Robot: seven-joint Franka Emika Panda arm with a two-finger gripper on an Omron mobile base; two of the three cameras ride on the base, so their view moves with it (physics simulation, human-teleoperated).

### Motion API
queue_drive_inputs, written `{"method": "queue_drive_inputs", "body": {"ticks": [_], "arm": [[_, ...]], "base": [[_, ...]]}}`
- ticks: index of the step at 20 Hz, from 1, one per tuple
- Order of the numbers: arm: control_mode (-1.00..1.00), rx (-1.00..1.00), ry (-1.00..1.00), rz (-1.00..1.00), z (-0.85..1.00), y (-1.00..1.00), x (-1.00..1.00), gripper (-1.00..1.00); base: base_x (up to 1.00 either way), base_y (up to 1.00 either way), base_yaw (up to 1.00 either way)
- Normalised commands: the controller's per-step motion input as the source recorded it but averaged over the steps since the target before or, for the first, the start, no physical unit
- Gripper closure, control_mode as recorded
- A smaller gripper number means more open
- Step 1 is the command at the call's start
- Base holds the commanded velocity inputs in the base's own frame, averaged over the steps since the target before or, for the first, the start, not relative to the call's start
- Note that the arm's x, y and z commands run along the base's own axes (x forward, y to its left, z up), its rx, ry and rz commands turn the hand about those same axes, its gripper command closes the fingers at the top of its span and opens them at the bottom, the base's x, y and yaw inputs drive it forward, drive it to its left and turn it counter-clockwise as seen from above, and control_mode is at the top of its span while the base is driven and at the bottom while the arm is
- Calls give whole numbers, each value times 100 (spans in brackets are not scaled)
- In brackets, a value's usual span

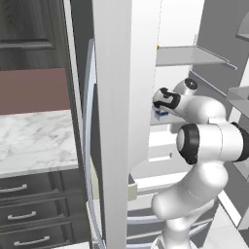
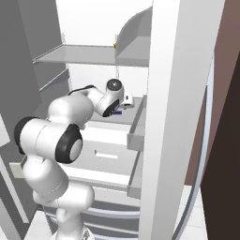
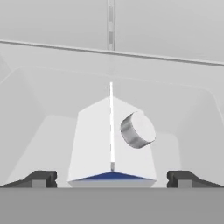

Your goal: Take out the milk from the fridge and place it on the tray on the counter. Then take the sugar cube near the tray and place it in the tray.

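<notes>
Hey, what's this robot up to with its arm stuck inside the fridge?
It is reaching into the open fridge for the milk, a small white carton with a grey round cap that stands in a pale compartment. The gripper is open, one fingertip on each side of the carton, and has not closed on it yet. The marble counter lies to the fridge's left.

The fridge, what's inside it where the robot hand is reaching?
Inside the fridge, a white milk carton with a grey cap stands on a pale shelf, between the open gripper. Behind the carton is hidden.
</notes>
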Motion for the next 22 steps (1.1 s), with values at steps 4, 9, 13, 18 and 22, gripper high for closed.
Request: {"method": "queue_drive_inputs", "body": {"ticks": [4, 9, 13, 18, 22], "arm": [[-100, 0, 0, 0, -9, 0, 17, -100], [-100, 0, 0, 0, -7, 0, 15, -100], [-100, 0, 0, 0, -10, 1, 16, -100], [-100, 0, 0, 0, -19, 17, 18, 100], [-100, 0, 0, 0, -18, 24, 23, 100]], "base": [[0, 0, 0], [0, 0, 0], [0, 0, 0], [0, 0, 0], [0, 0, 0]]}}
